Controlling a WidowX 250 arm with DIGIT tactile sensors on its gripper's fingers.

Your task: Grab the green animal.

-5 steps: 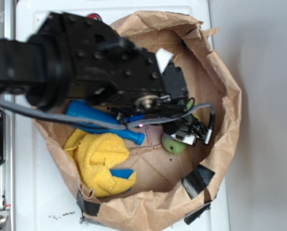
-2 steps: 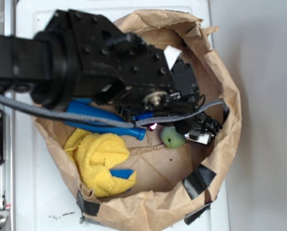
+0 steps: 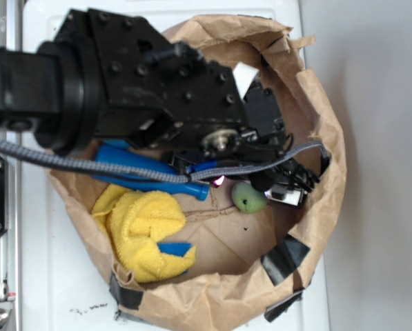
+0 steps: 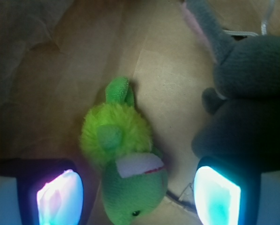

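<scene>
Between pads, green animal (image 4: 123, 161) head-down, lengthwise.

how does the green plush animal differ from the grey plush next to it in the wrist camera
The green animal is lime green with a fuzzy body; the grey plush is dark grey with a smoother nap. The green animal looks smaller than the grey plush. The green animal lies whole between the gripper pads; the grey plush is cut off at the right edge. Both are soft toys on the brown paper.

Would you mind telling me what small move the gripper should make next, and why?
Probably close. In the wrist view the green animal lies between the open jaws of the gripper, so no sideways shift looks needed. The grey plush sits at the right-hand jaw, so a slow close seems wise.
</scene>
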